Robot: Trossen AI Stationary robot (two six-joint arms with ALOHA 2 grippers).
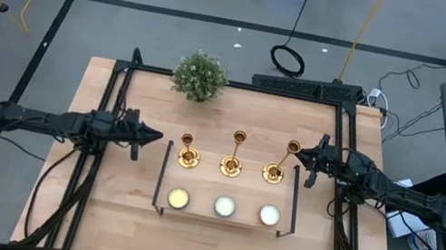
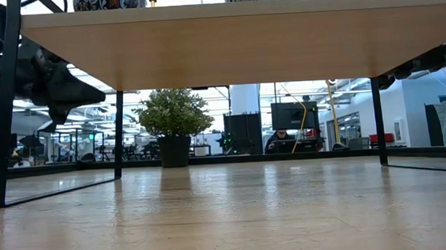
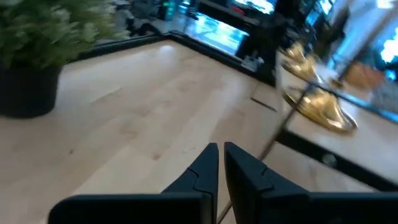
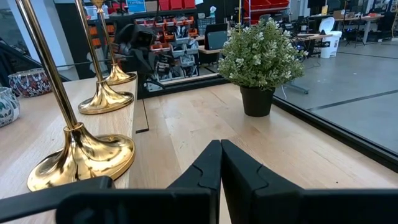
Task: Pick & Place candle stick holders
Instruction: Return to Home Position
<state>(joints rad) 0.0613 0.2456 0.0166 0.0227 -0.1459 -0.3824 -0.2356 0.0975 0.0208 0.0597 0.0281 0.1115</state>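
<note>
- Right gripper [image 4: 221, 155]: fingers pressed together, empty, just beside the end one of three candle stick holders [image 1: 234, 156].
- Holders upright, in a row on shelf [image 1: 203, 184], between both arms.
- Left gripper [image 1: 150, 138]: likewise pinched, empty, farther off.
- We judge both should pull outward, away from the stems.

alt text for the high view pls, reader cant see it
Three gold candle stick holders stand in a row on a low wooden shelf, with three round candles in front. The left gripper is left of the shelf, the right gripper at its right end; a potted plant stands behind.
</note>
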